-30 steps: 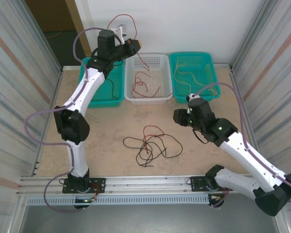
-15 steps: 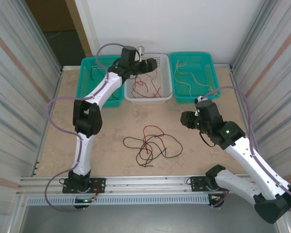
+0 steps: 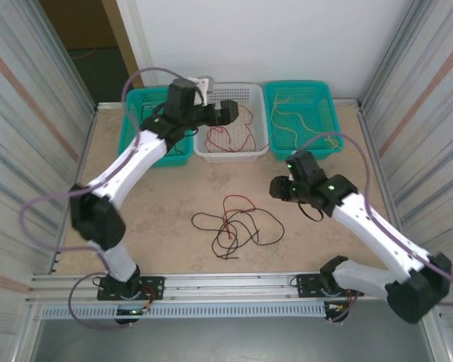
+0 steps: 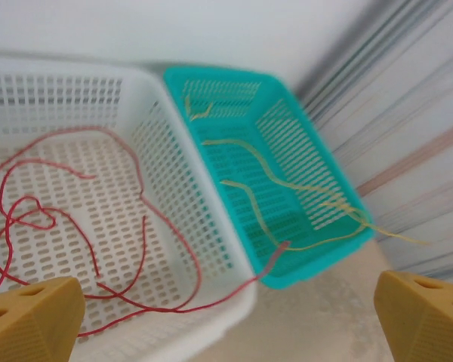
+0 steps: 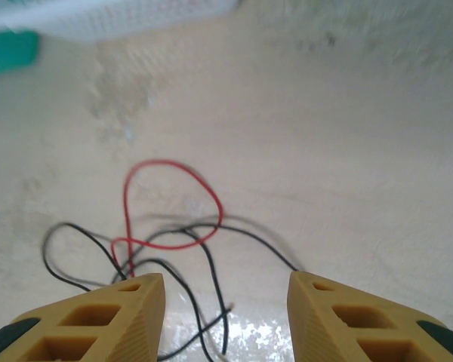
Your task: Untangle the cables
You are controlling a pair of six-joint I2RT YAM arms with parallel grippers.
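Top external view: beige table [image 3: 166, 196], two arms, three baskets along the far edge, and a cable mess in the middle.
Going big to small: the left arm [image 3: 128, 162] reaches to the far side and the right arm [image 3: 370, 226] bends in toward the centre. At the far edge sit a teal basket on the left [image 3: 133, 154], a white basket [image 3: 234, 156] in the middle and another teal basket on the right [image 3: 328, 151]. The left gripper [image 3: 232, 111] hangs over the white basket with its fingers spread really wide and nothing in them. The right gripper [image 3: 273, 188] sits just right of the table's middle, jaws partly apart and empty too. The tangle of red and black cables [image 3: 234, 226] lies on the table centre, near side of the baskets. Loose red cables [image 3: 228, 136] are in the white basket, one trailing over its right rim. The yellow cables [image 3: 302, 113] are in the right teal one, and black cables [image 3: 145, 115] in the left.
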